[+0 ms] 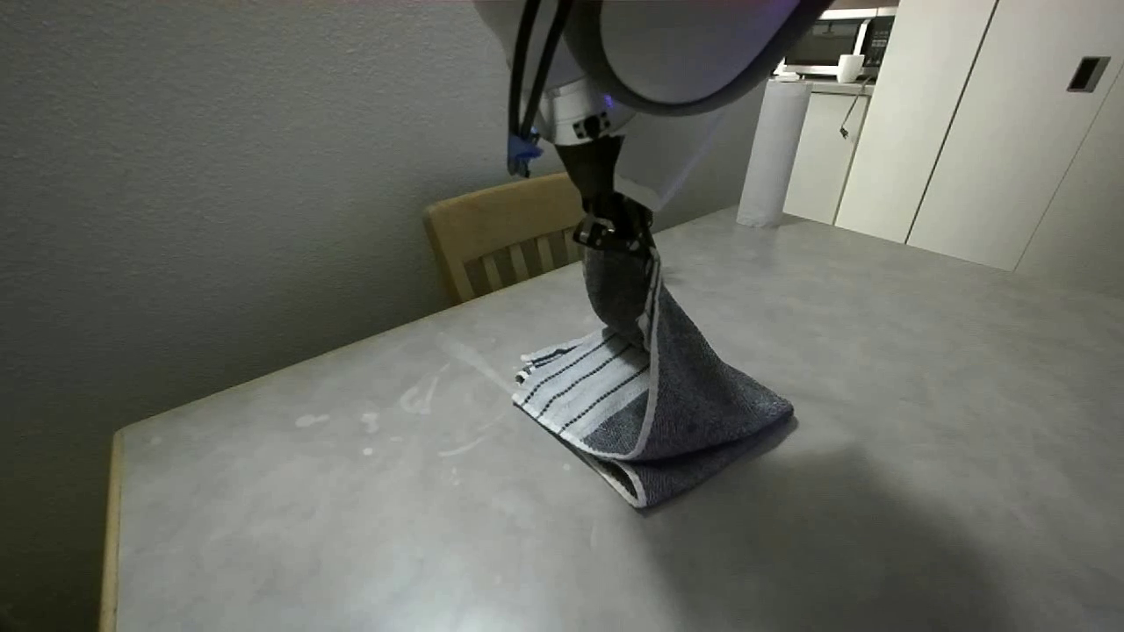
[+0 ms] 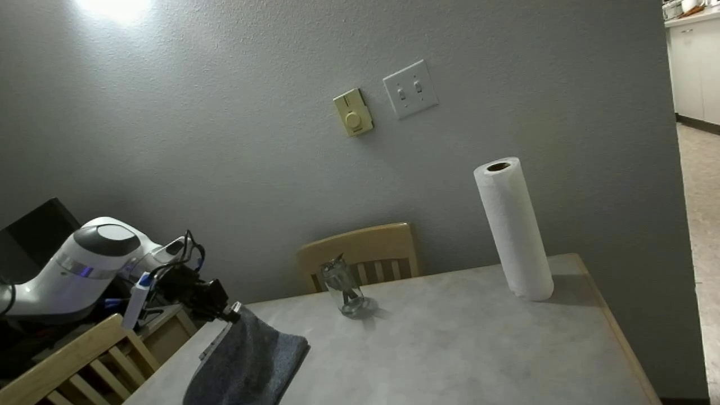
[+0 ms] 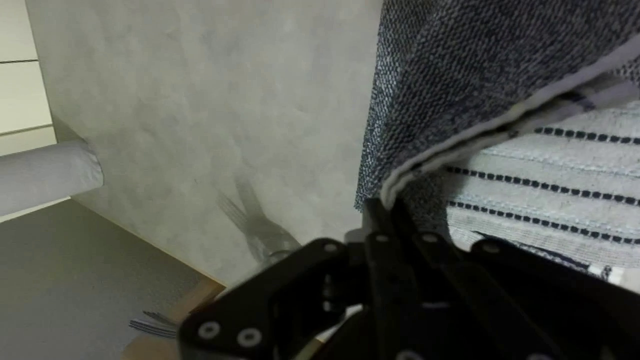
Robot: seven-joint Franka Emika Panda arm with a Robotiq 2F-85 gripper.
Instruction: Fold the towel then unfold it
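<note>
On the grey counter (image 1: 307,527): towel (image 1: 711,404), lower layers flat-ish and doubled over at a rounded fold, upper layer standing up in a peak under our tool (image 3: 388,206). Striped white end lies exposed beside the peak. Tool is narrow, pinching the towel by its pale hem; wrist view shows the hem running right up between its fingers. Bite looks small.

Step in hand, our read: a flap to be folded over or opened out; we can't tell which from here. Handling is the same either way. We'd carry the flap in a low, slow arc rather than straight up, else the lower layers will likely drag along. Soft weave will sag and twist, so we want the hem square to the fold line before it goes down. Lower until the edge touches, then let go; releasing high would probably crumple it. Back out straight up so no loop snags. Glass (image 2: 344,287) with something standing in it sits apart from the towel in an exterior view; we'd give it room on any wide sweep.

Writing: none we can read. Wall dial (image 2: 353,115) has small marks, too fine to make out; microwave (image 1: 825,44) likewise. Paper roll (image 2: 514,230) and switch plate (image 2: 410,90) look plain, no label that we can see.
</note>
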